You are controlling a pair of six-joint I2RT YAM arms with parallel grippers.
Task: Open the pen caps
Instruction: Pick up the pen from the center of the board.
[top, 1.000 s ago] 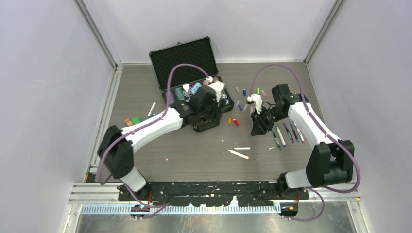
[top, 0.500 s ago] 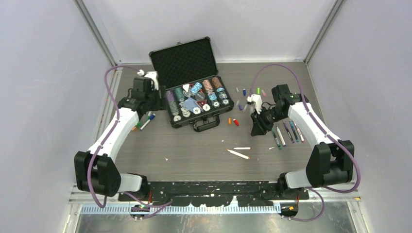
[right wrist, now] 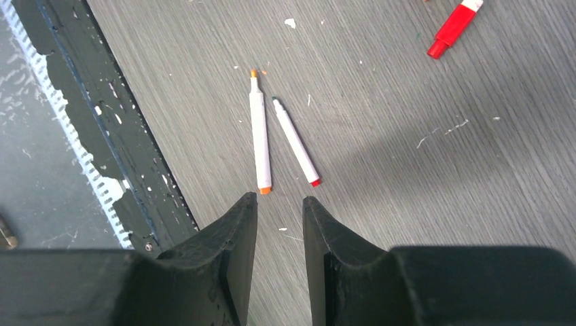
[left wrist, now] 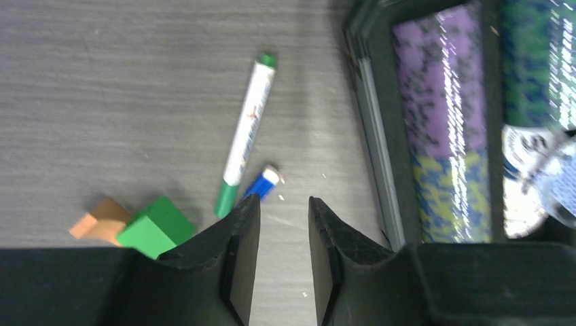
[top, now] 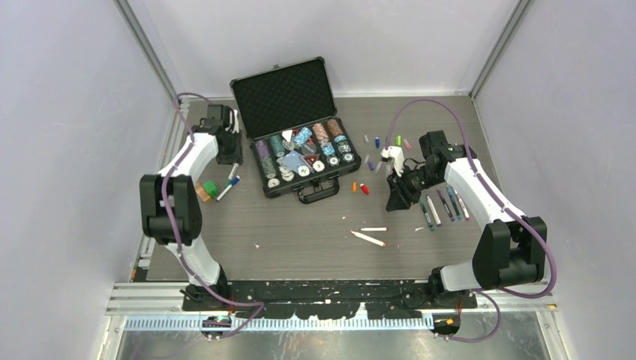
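Observation:
Several small pen caps (top: 377, 141) lie right of the case, with an orange and a red cap (top: 364, 189) nearer; the red one shows in the right wrist view (right wrist: 452, 27). Several pens (top: 442, 205) lie in a row at right. Two uncapped white pens (top: 370, 234) lie at centre, just ahead of my right gripper (right wrist: 280, 198), which is open and empty (top: 394, 198). My left gripper (left wrist: 282, 200) is open and empty at far left (top: 226, 154), over a green-ended pen (left wrist: 246, 132) and a blue-ended pen (left wrist: 262, 183) half hidden by a finger.
An open black case (top: 313, 193) filled with poker chips stands at back centre; its left wall (left wrist: 373, 136) is close to my left gripper. A green block (left wrist: 157, 227) and an orange block (left wrist: 98, 219) lie left of the pens. Enclosure walls surround the table.
My left arm has swung from over the case to the far left and now hangs over the pens beside the case. The right arm has not moved.

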